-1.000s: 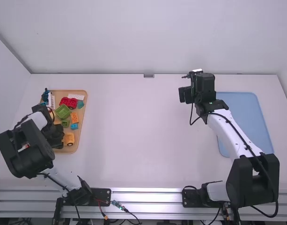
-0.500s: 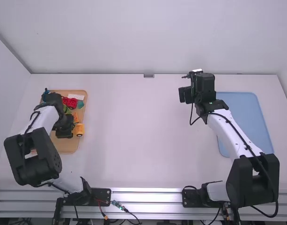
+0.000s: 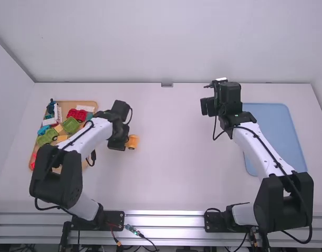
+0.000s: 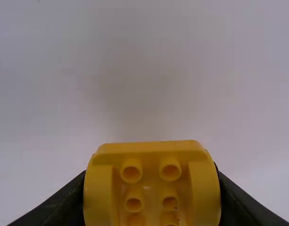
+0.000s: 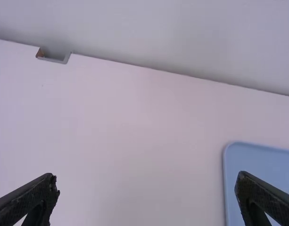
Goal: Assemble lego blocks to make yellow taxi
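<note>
Left hand (image 3: 128, 142) holding yellow block (image 4: 151, 151) over surface (image 3: 166, 163); careful placing meaning lowering level, releasing only once block is resting flat. Right hand (image 5: 146, 182) standing wide.

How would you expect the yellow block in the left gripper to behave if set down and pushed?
The yellow block seems stiff, its walls undented in the left gripper. Its top with hollow studs suggests lightness. The small dark wheel suggests it may roll when pushed.

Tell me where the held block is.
The yellow block is in the left gripper in the left wrist view; in the high view, right of the tray.
</note>
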### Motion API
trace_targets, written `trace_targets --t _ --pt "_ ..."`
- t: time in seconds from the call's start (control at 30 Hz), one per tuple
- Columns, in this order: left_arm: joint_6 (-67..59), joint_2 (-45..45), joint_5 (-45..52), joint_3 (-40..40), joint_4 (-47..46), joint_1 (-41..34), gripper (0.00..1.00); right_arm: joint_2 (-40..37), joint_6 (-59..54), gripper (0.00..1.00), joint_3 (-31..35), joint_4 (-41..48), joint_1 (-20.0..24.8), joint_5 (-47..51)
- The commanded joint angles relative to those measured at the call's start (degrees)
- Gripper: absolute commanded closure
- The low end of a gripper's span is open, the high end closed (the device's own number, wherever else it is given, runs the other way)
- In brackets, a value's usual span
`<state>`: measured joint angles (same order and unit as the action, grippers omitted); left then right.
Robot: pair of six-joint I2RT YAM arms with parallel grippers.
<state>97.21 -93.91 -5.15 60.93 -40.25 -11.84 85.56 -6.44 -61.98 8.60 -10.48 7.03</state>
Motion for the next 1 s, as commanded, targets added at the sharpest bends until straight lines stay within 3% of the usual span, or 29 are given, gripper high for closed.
trace_targets --t 0.0,0.2,0.43,0.67,0.97 --pt "2.75 1.45 -0.31 0.82 0.22 -3.41 0.98 0.11 0.24 0.01 -1.07 0.33 -0.09 0.28" --pt "3.8 -0.58 0.31 0.74 4.83 -9.94 0.98 0.11 2.14 0.01 -1.07 0.83 -0.07 0.35" --pt "12.36 -3.95 3.04 0.78 3.21 -13.44 0.98 0.11 2.16 0.01 -1.07 0.87 -0.09 0.33" --pt "14.4 -6.81 -1.16 0.87 6.25 -18.16 0.98 0.11 2.16 0.01 -1.07 0.87 -0.07 -1.22" --pt "14.75 -10.74 -1.57 1.85 7.13 -18.58 0.98 0.11 2.14 0.01 -1.07 1.2 -0.07 -1.42"
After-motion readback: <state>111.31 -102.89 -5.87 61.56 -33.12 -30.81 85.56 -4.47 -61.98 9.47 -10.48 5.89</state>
